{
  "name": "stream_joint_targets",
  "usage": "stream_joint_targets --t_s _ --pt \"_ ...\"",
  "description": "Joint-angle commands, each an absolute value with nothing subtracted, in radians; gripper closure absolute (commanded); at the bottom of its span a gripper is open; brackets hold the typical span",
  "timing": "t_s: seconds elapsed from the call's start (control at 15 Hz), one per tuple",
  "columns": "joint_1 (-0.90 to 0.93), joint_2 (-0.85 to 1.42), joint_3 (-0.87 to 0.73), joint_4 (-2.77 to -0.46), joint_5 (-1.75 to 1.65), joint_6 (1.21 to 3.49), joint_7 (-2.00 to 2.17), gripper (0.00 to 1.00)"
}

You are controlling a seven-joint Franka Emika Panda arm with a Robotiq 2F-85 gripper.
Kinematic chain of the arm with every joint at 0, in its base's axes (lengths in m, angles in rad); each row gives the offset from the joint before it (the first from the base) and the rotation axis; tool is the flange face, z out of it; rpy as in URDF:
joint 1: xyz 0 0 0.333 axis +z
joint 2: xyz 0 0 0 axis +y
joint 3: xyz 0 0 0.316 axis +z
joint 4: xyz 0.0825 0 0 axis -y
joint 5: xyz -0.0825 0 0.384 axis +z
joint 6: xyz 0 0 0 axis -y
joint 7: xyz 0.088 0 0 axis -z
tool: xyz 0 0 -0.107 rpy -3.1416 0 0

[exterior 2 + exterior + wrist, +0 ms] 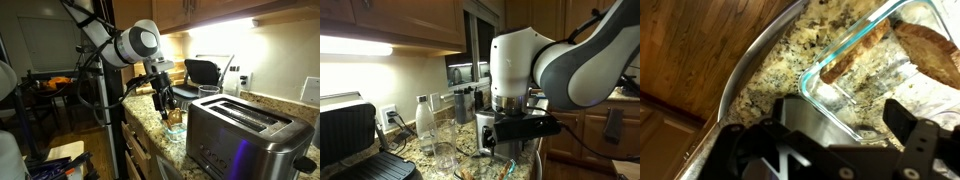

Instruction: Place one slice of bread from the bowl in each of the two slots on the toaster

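We saw the gripper (855,128) w/ its jaws spread wide and nothing held betw. them. It hung low over the glass bowl (830,62), one finger outside the rim and one over the inside. The bowl sat on the granite worktop (770,80) close to its curved front edge. At least two bread slices (928,42) lay inside, one leaning on the bowl's wall. In an exterior view the arm (140,45) reached down to that same front-edge spot, and the toaster (245,135) stood near the bowl, further along the worktop. We couldn't tell what was in its slots. A grill press (205,70) sat at the back edge by the wall. In an exterior view a clear bottle (423,122) and a glass (445,145) stood mid-worktop, beside the gripper.
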State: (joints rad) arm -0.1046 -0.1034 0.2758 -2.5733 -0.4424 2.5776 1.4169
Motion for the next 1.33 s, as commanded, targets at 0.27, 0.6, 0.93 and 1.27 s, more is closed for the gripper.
stream_joint_targets --t_s 0.27,0.6,0.93,1.27 --pt "-0.041 -0.087 0.206 -2.536 -0.476 2.453 1.564 0.0" --pt "-0.014 -0.082 0.199 -2.528 -0.472 2.399 1.623 0.0" --pt "0.006 -0.073 0.193 -2.515 -0.465 2.369 1.67 0.0" --pt "0.011 -0.073 0.179 -2.505 -0.467 2.372 1.689 0.0"
